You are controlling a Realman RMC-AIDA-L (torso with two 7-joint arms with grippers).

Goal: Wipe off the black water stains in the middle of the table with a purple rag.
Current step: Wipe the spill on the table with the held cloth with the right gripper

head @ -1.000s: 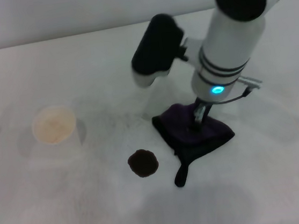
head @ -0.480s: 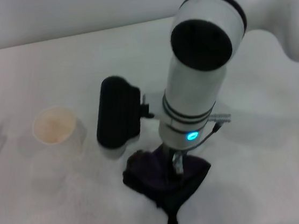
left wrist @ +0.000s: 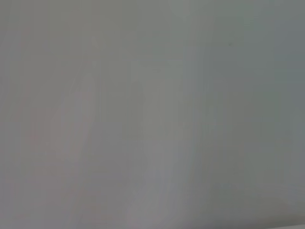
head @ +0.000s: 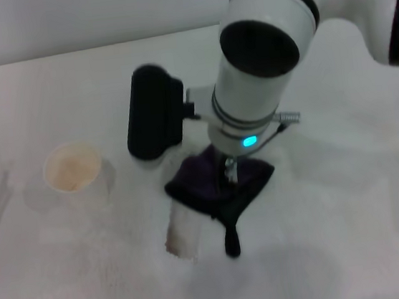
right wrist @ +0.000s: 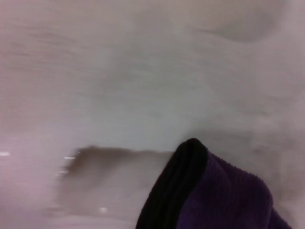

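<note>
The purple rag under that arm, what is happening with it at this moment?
The right gripper presses the purple rag down on the table, wiping the middle of it. Beside the rag lies a pale brownish smear with a ragged edge, no dark blot. A paper cup stands apart on the robot's left side. The left gripper is not in view.

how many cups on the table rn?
1. A paper cup stands on the table, to the left of the purple rag; the right arm might hide others behind it.
</note>
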